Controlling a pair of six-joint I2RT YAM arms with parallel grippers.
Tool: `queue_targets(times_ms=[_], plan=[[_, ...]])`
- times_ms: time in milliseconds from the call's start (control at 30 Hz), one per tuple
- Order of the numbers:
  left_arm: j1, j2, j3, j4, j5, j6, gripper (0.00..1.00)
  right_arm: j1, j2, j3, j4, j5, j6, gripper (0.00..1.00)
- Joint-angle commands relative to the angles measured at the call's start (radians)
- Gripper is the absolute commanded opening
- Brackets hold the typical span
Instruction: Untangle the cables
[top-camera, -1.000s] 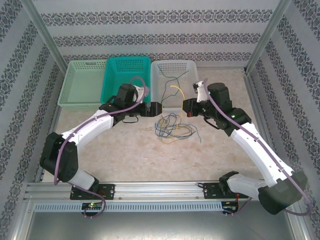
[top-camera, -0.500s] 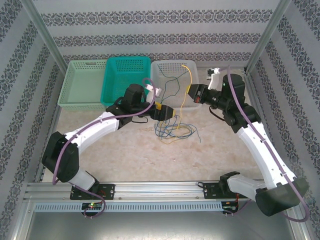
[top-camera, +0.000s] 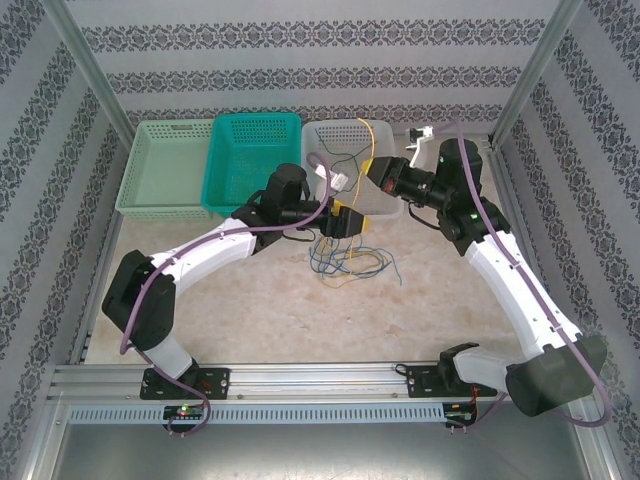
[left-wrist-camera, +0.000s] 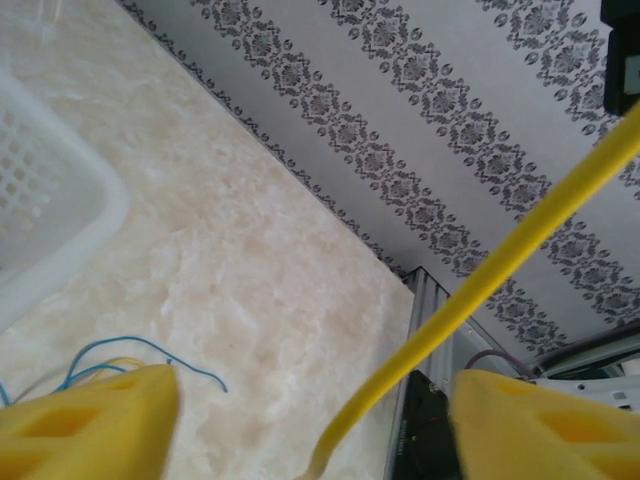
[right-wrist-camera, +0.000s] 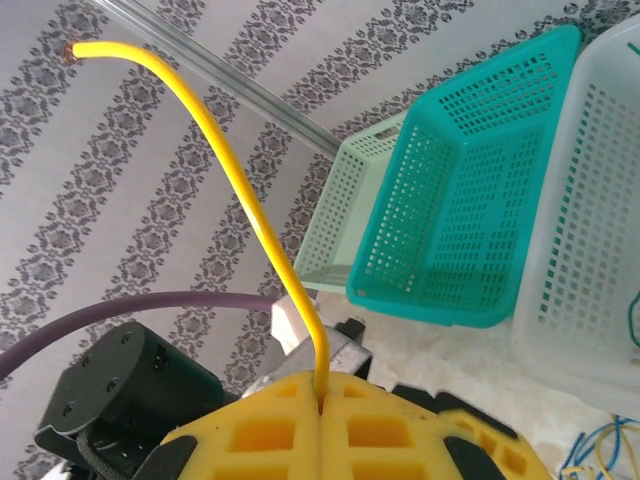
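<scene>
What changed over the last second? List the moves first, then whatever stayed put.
The right claw, shut on the thin yellow cable, rose and swung back toward the white plastic mesh basket, drawing the cable up out of the tangle. The left claw slid right until that cable runs between its open pads, ungripped. The loose blue and yellow wires on the table stayed roughly in place.
</scene>
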Motion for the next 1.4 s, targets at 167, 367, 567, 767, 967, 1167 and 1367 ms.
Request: queue_targets(times_ms=[167, 367, 567, 767, 967, 1167, 1367], plan=[[-0.020, -0.009, 0.062, 0.058, -0.003, -0.002, 0.03, -0.043, -0.008, 0.038, 0.084, -0.013, 0.079, 0.00], [-0.010, -0.073, 0.141, -0.088, -0.066, 0.025, 0.00, -0.050, -0.012, 0.026, -0.086, 0.114, -0.042, 0.40], [0.033, -0.172, 0.175, -0.161, -0.133, -0.016, 0.00, -0.049, -0.002, -0.048, -0.145, 0.162, -0.115, 0.78], [0.099, -0.259, 0.227, -0.313, -0.202, 0.015, 0.00, -0.049, 0.022, -0.091, -0.167, 0.179, -0.146, 0.78], [0.264, -0.260, 0.310, -0.514, -0.223, 0.070, 0.00, -0.048, 0.061, -0.100, -0.157, 0.150, -0.153, 0.78], [0.419, -0.041, 0.470, -0.659, -0.152, 0.125, 0.00, -0.043, 0.096, -0.100, -0.158, 0.125, -0.162, 0.77], [0.502, 0.288, 0.769, -0.804, -0.065, 0.163, 0.00, -0.033, 0.105, -0.126, -0.218, 0.170, -0.220, 0.75]])
